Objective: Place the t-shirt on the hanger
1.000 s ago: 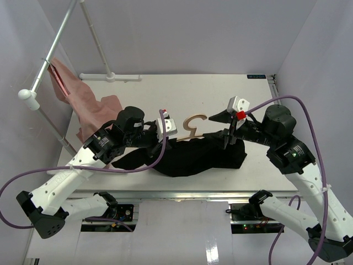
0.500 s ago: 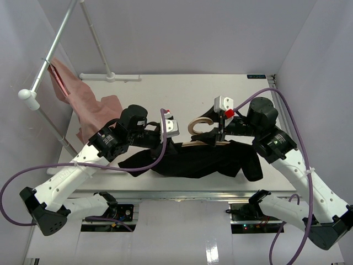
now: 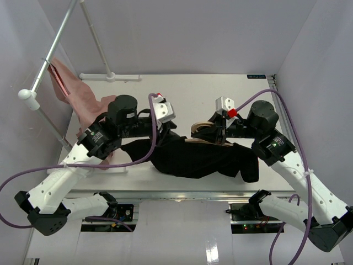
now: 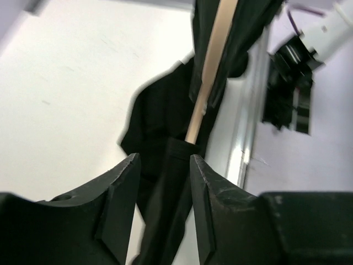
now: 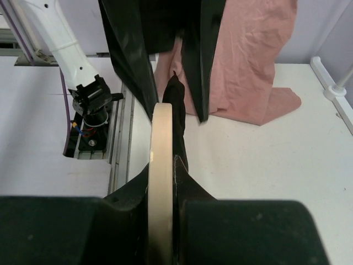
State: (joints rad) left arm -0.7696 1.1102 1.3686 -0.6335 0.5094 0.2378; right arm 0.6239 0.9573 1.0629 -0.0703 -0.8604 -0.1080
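The black t-shirt (image 3: 198, 159) hangs bunched above the table's front, draped over the hanger (image 3: 201, 128); only the tan hook and a sliver of shoulder show. My right gripper (image 3: 216, 132) is shut on the hook. In the right wrist view the wooden hook (image 5: 161, 127) runs straight between the pressed jaws of the right gripper (image 5: 161, 172). My left gripper (image 3: 169, 128) hovers over the shirt's left end. In its wrist view the left gripper (image 4: 163, 160) is open. A black fold of the t-shirt (image 4: 160, 116) hangs loose between the jaws, and the hanger bar (image 4: 212, 66) lies beyond.
A pink cloth (image 3: 83, 107) hangs from the grey metal rail (image 3: 52, 47) at the left and spills onto the table. The rail's white foot (image 3: 110, 76) stands at the back. The table's front edge (image 3: 182, 193) runs just below the shirt.
My right gripper moved left and shut on the hanger's hook. My left gripper opened, letting go of the shirt, and drew back a little.
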